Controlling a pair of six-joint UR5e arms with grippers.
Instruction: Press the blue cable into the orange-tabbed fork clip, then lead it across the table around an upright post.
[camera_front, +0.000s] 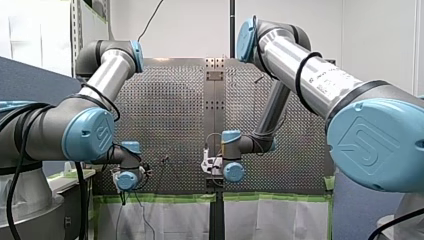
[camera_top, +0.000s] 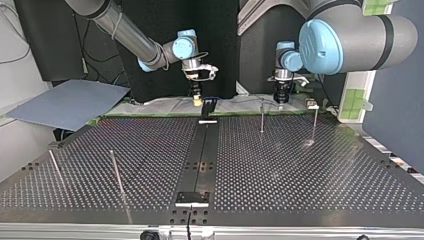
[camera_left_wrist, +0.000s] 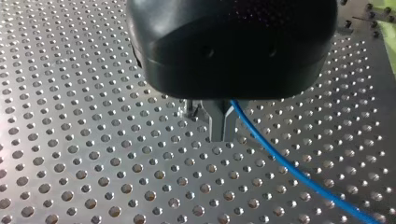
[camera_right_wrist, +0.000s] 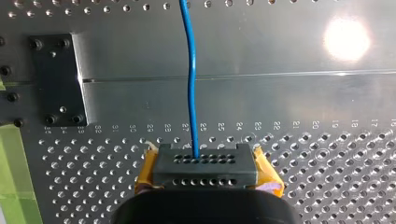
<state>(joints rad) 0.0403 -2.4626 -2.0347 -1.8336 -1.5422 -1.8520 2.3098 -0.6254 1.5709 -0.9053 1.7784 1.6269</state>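
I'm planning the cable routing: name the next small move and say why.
Likely lower my right hand a little: it holds the blue cable just beside the black fixture on the centre rail, seemingly not yet seated.

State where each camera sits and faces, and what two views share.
Front view: behind the arms, looking over the perforated table; my left arm and my right arm show.
Top view: across the table, facing both arms, sides crossed.
Left wrist view: on my left wrist, looking down at the table; left gripper shows.
Right wrist view: on my right wrist, over the table; right gripper shows.
Shared: both wrist views show the blue cable.
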